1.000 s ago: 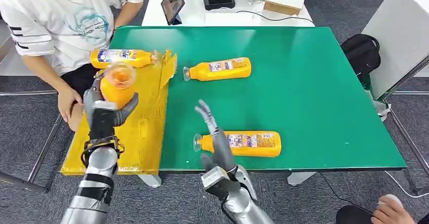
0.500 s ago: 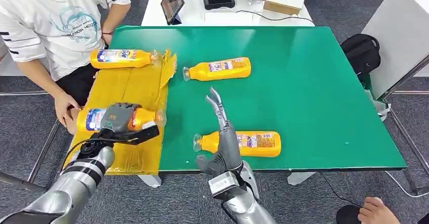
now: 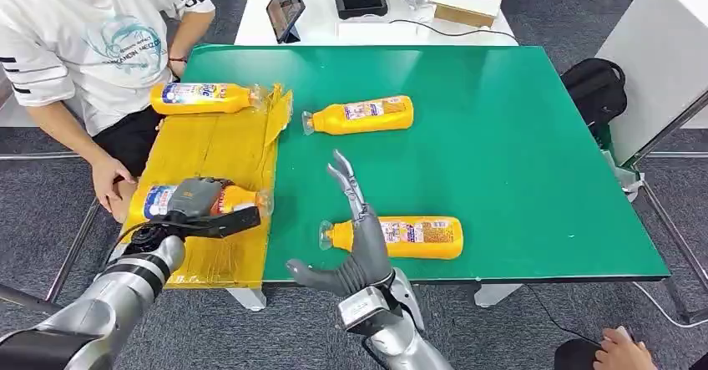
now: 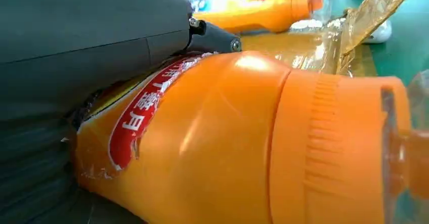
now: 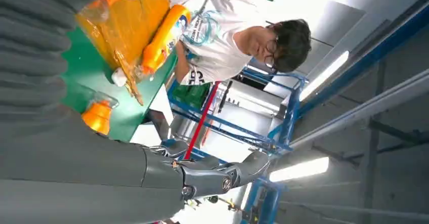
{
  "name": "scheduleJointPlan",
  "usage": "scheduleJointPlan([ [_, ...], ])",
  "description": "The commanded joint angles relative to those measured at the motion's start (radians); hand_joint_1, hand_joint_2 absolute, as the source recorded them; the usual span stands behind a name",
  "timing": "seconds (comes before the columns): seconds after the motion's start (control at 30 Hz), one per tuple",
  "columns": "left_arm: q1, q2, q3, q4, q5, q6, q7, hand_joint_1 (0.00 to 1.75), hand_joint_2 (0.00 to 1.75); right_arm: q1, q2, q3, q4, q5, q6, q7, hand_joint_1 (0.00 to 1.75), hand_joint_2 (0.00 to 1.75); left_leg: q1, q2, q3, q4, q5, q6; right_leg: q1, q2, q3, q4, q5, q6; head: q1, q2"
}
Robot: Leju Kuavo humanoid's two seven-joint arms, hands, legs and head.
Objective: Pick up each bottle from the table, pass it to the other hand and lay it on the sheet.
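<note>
- A second ago the left hand (image 3: pixel 199 199) held an orange bottle (image 3: pixel 227 199) upright above the yellow sheet (image 3: pixel 219 149). Now that bottle lies on its side on the sheet's near part, cap toward the green table (image 3: pixel 501 136), with the hand's fingers wrapped over its middle.
- The left wrist view shows the grey hand (image 4: pixel 91 47) pressed against the bottle's (image 4: pixel 212 148) labelled side. The bottle looks to be resting on the sheet, so this one appears all but delivered, pending release.
- The right hand (image 3: pixel 355 236) stands spread wide and holds nothing, fingers pointing away from the robot. Over the past second it has stayed near the table's front edge, with its thumb swinging further out.
- Just beside that hand, on its right, a bottle (image 3: pixel 401 237) lies on the bare table with its cap toward the hand. By the look of it, this is the next one to be picked up.
- Another bottle (image 3: pixel 361 114) lies further back on the table, near the sheet's crumpled edge, well apart from both hands.
- One more bottle (image 3: pixel 204 97) already lies across the sheet's far end, which suggests two bottles are down and two remain.
- A person (image 3: pixel 92 36) in a white shirt sits at the table's far left corner, one hand hanging near the sheet's edge.
</note>
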Motion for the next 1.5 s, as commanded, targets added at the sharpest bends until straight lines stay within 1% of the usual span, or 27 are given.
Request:
scheduleJointPlan([
  [0.03,0.008,-0.017,0.048,0.089,0.036,-0.058,-0.001,1.05,1.75,-0.014,-0.023,0.015,0.060,-0.003,0.004,0.010,0.00,1.75,0.000,0.002,0.004,-0.002,-0.001,0.001,0.000,0.001,0.003,-0.001,0.000,-0.002,0.000,0.000],
  [0.13,0.008,-0.017,0.048,0.089,0.036,-0.058,-0.001,1.05,1.75,-0.014,-0.023,0.015,0.060,-0.003,0.004,0.010,0.00,1.75,0.000,0.003,0.006,-0.003,-0.001,0.002,0.001,0.001,0.005,-0.003,0.000,-0.003,0.000,0.000],
  [0.17,0.008,-0.017,0.048,0.089,0.036,-0.058,-0.001,1.05,1.75,-0.014,-0.023,0.015,0.060,-0.003,0.004,0.010,0.00,1.75,0.000,0.002,0.004,-0.002,-0.001,0.001,0.000,0.001,0.003,-0.002,0.000,-0.002,0.000,0.000],
  [0.2,0.008,-0.022,0.068,0.087,0.063,-0.093,-0.001,0.00,1.75,-0.015,-0.022,0.013,0.066,-0.003,0.009,0.016,0.00,1.75,0.000,0.003,0.006,-0.003,-0.001,0.002,0.001,0.001,0.005,-0.003,0.000,-0.003,0.000,0.000],
  [0.27,0.014,-0.027,0.104,0.083,0.115,-0.148,-0.019,0.00,1.75,-0.020,-0.020,0.012,0.088,-0.002,0.018,0.026,0.00,1.75,0.000,0.003,0.007,-0.003,-0.002,0.002,0.001,0.001,0.006,-0.004,0.000,-0.004,0.000,0.000],
  [0.3,0.018,-0.028,0.114,0.081,0.130,-0.161,-0.024,0.00,0.00,-0.022,-0.019,0.012,0.096,-0.001,0.021,0.027,0.00,1.75,0.000,0.003,0.008,-0.003,-0.002,0.002,0.002,0.001,0.007,-0.004,0.000,-0.005,0.000,0.000],
  [0.43,0.033,-0.023,0.147,0.089,0.201,-0.259,-0.052,0.00,0.00,-0.037,-0.014,0.006,0.145,-0.007,0.044,0.032,0.00,1.75,0.000,0.005,0.009,-0.004,-0.002,0.002,0.002,0.003,0.008,-0.005,0.000,-0.005,0.000,0.000],
  [0.47,0.037,-0.018,0.150,0.087,0.211,-0.276,-0.058,0.00,0.00,-0.039,-0.011,0.001,0.152,-0.010,0.045,0.033,0.00,1.75,-0.001,0.002,0.007,-0.003,-0.001,0.001,0.000,0.001,0.007,-0.003,0.000,-0.002,0.000,0.000],
  [0.63,0.047,-0.006,0.163,0.084,0.262,-0.343,-0.097,0.00,0.00,-0.046,-0.007,-0.014,0.178,-0.029,0.059,0.034,0.00,1.75,-0.001,0.003,0.010,-0.004,-0.001,0.001,0.000,0.003,0.010,-0.003,0.001,-0.003,0.000,0.000],
  [0.67,0.047,-0.008,0.181,0.087,0.291,-0.375,-0.111,0.00,0.00,-0.048,-0.007,-0.015,0.181,-0.031,0.062,0.034,0.00,1.75,0.000,0.004,0.011,-0.004,0.000,0.002,0.001,0.003,0.011,-0.004,0.001,-0.004,0.000,0.000],
  [0.7,0.048,-0.008,0.203,0.089,0.325,-0.417,-0.122,0.00,0.00,-0.050,-0.005,-0.016,0.186,-0.035,0.066,0.033,0.00,1.75,-0.001,0.001,0.011,-0.003,-0.001,0.001,0.000,0.001,0.011,-0.002,0.000,-0.002,0.000,0.000],
  [0.77,0.057,-0.005,0.215,0.079,0.362,-0.447,-0.145,0.00,0.00,-0.055,-0.004,-0.017,0.196,-0.039,0.071,0.031,0.00,1.75,-0.001,0.001,0.012,-0.003,-0.001,0.001,-0.001,0.002,0.012,-0.002,0.000,-0.002,0.000,0.000],
  [0.8,0.055,-0.002,0.220,0.079,0.377,-0.472,-0.152,0.00,0.00,-0.057,-0.004,-0.018,0.201,-0.041,0.072,0.031,0.00,1.75,-0.001,0.002,0.013,-0.004,-0.001,0.001,0.000,0.003,0.013,-0.003,0.001,-0.003,0.000,0.000],
  [0.9,0.053,0.002,0.262,0.075,0.454,-0.553,-0.192,0.00,0.00,-0.064,-0.002,-0.025,0.222,-0.050,0.079,0.033,0.00,1.75,-0.001,0.001,0.014,-0.003,-0.001,0.001,0.000,0.002,0.015,-0.002,0.000,-0.002,0.000,0.000],
  [0.93,0.058,-0.001,0.280,0.060,0.491,-0.573,-0.203,0.00,0.00,-0.066,-0.001,-0.027,0.233,-0.051,0.084,0.033,0.00,1.75,-0.001,0.003,0.015,-0.004,-0.001,0.002,0.000,0.003,0.015,-0.004,0.001,-0.003,0.000,0.000],
  [1.0,0.072,-0.036,0.344,0.017,0.577,-0.521,-0.223,0.00,0.00,-0.060,0.002,-0.032,0.233,-0.053,0.089,0.033,0.00,1.75,-0.001,0.003,0.015,-0.004,-0.001,0.001,0.000,0.003,0.015,-0.004,0.001,-0.003,0.000,0.000],
  [1.03,0.076,-0.085,0.427,-0.021,0.677,-0.462,-0.231,0.00,0.00,-0.049,0.003,-0.038,0.220,-0.045,0.079,0.041,0.00,1.75,-0.001,0.002,0.015,-0.003,-0.001,0.001,0.000,0.003,0.015,-0.003,0.000,-0.002,0.000,0.000],
  [1.07,0.079,-0.104,0.420,-0.046,0.687,-0.446,-0.208,0.00,0.00,-0.042,0.002,-0.039,0.207,-0.041,0.080,0.046,0.00,1.75,-0.001,-0.001,0.014,-0.002,-0.001,0.001,-0.001,0.000,0.015,-0.002,-0.001,-0.002,0.000,0.000],
  [1.1,0.083,-0.113,0.406,-0.066,0.700,-0.442,-0.187,0.00,0.00,-0.037,0.001,-0.039,0.199,-0.038,0.082,0.049,0.00,1.75,-0.001,0.000,0.015,-0.004,0.000,0.001,0.000,0.001,0.015,-0.004,0.000,-0.003,0.000,0.000],
  [1.13,0.083,-0.113,0.406,-0.066,0.700,-0.442,-0.187,0.00,0.00,-0.037,0.001,-0.039,0.199,-0.038,0.082,0.049,0.00,1.75,-0.001,-0.003,0.013,-0.003,0.000,0.001,0.000,-0.003,0.015,-0.002,-0.001,-0.002,0.000,0.000],
  [1.3,0.086,-0.105,0.406,-0.065,0.705,-0.446,-0.187,0.00,0.00,-0.038,0.001,-0.039,0.198,-0.038,0.082,0.050,0.00,1.75,0.000,-0.001,0.011,-0.002,0.000,0.002,0.001,-0.001,0.011,-0.003,0.000,-0.003,0.000,0.000],
  [1.33,0.090,-0.128,0.467,-0.084,0.781,-0.399,-0.224,0.00,0.00,-0.037,0.001,-0.039,0.200,-0.026,0.076,0.061,0.00,1.75,0.000,0.000,0.010,-0.002,-0.001,0.001,0.000,0.000,0.011,-0.002,0.000,-0.002,0.000,0.000],
  [1.37,0.100,-0.160,0.496,-0.139,0.840,-0.301,-0.254,0.00,0.00,-0.031,-0.003,-0.035,0.195,-0.001,0.071,0.077,0.00,1.75,0.000,-0.001,0.010,-0.002,-0.001,0.001,0.000,-0.001,0.010,-0.002,-0.001,-0.002,0.000,0.000],
  [1.4,0.113,-0.182,0.505,-0.195,0.868,-0.228,-0.291,0.00,1.75,-0.031,-0.011,-0.025,0.193,0.022,0.070,0.086,0.00,1.75,0.000,0.000,0.010,-0.002,-0.001,0.001,0.001,0.000,0.010,-0.002,0.000,-0.003,0.000,0.000],
  [1.43,0.130,-0.203,0.507,-0.252,0.894,-0.171,-0.314,0.00,1.75,-0.034,-0.019,-0.017,0.196,0.047,0.069,0.102,0.00,1.75,0.000,-0.002,0.009,-0.002,0.000,0.001,0.000,-0.003,0.010,-0.002,-0.001,-0.002,0.000,0.000],
  [1.47,0.169,-0.231,0.514,-0.374,0.949,-0.071,-0.330,0.00,1.75,-0.049,-0.038,0.001,0.212,0.109,0.060,0.145,0.00,1.75,0.000,-0.003,0.008,-0.001,0.000,0.001,0.000,-0.003,0.009,-0.002,-0.001,-0.001,0.000,0.000],
  [1.5,0.206,-0.237,0.481,-0.469,0.973,-0.042,-0.330,0.00,1.75,-0.060,-0.052,0.003,0.217,0.146,0.049,0.167,0.00,1.75,0.000,-0.002,0.009,-0.002,-0.001,0.002,0.001,-0.003,0.010,-0.003,-0.001,-0.003,0.000,0.000],
])
